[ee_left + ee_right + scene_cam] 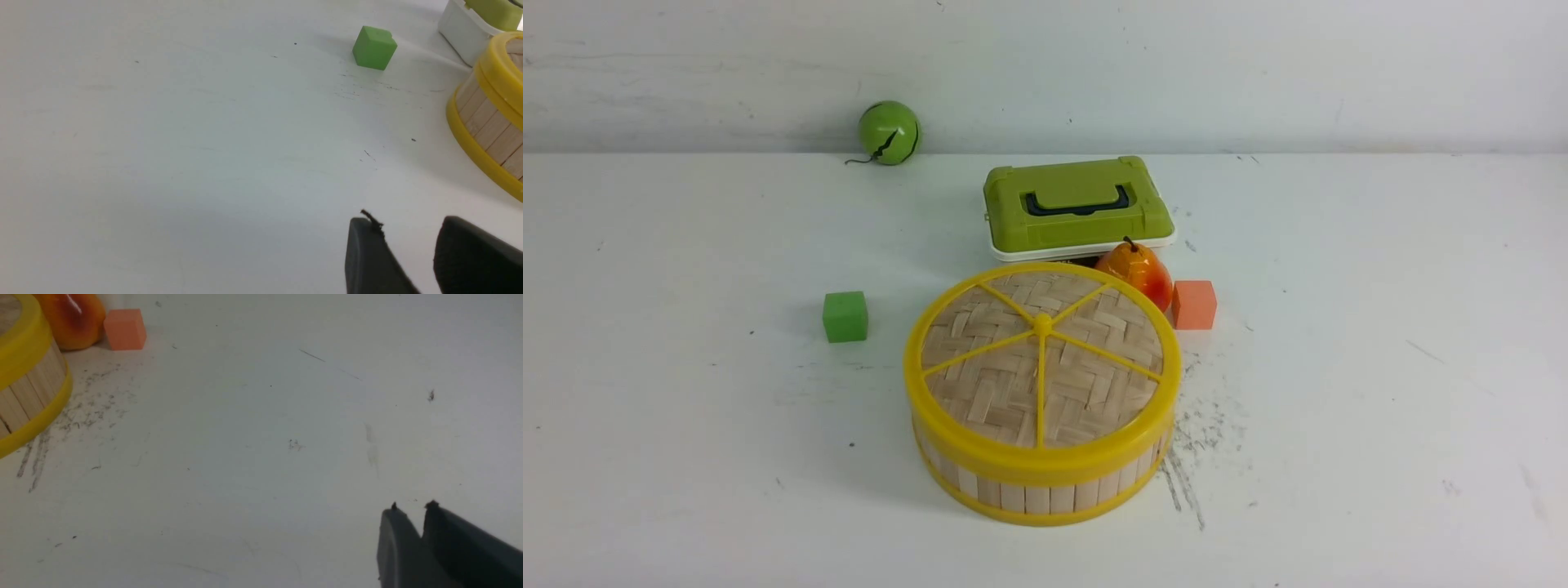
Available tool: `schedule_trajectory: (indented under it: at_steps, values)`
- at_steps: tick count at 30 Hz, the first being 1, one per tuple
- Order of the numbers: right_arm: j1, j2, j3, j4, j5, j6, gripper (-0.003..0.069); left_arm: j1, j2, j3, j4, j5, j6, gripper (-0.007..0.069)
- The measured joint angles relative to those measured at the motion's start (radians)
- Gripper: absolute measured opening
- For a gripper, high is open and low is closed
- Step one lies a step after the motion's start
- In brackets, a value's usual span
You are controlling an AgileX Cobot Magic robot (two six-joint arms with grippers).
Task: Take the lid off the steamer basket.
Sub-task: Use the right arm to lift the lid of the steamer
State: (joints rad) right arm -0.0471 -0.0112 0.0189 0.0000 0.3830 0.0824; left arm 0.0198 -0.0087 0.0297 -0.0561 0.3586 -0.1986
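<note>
Writing: one partial marking, pale letters on a black strip (pixel 1085 261) between the green box (pixel 1078 196) and the lid (pixel 1005 392); the visible end seems to read "EL", the remainder hidden. Lid, one: round, woven pale bamboo, yellow plastic rim, seated level on the steamer basket (pixel 1037 498), at the middle of the table (pixel 1339 457) toward the near side; face up, hub uppermost. Being round, it has no long axis; of its five yellow spokes, one points straight to the near side, two to left and right slightly nearward, two to far left and far right. Steamer basket: upright, pale slatted side, yellow bottom rim on the table. Green box: white base, dark handle, beyond the basket, long axis running left to right, its right end a little farther. Pear (pixel 1143 273), red and orange: between box and orange block (pixel 1194 305), dark stem up. Green block (pixel 845 316): left of the basket. Green ball (pixel 890 132), dark-streaked: far left, near the wall (pixel 1258 73). Left gripper (pixel 404 220): released, fingers apart, holding nothing. Right gripper (pixel 412 505): fingertips parted by a narrow gap, nothing grasped.
</note>
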Motion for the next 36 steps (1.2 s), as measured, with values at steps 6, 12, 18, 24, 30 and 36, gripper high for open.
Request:
schedule_trajectory:
  at_steps: [6,12,18,24,30,36]
  values:
    - [0.000,0.000,0.000,0.000,0.000,0.000,0.0106,0.000,0.000,0.000,0.000,0.000,0.000,0.0239]
    - [0.000,0.000,0.000,0.000,0.000,0.000,0.0108,0.000,0.000,0.000,0.000,0.000,0.000,0.0239]
    - [0.000,0.000,0.000,0.000,0.000,0.000,0.0113,0.000,0.000,0.000,0.000,0.000,0.000,0.0239]
    - [0.000,0.000,0.000,0.006,0.000,-0.004,0.0120,0.000,0.000,0.000,0.000,0.000,0.000,0.0239]
    - [0.000,0.000,0.000,0.219,-0.003,0.088,0.0126,0.000,0.000,0.000,0.000,0.000,0.000,0.0239]
    - [0.000,0.000,0.008,0.745,-0.004,0.388,0.0132,0.000,0.000,0.000,0.000,0.000,0.000,0.0239]
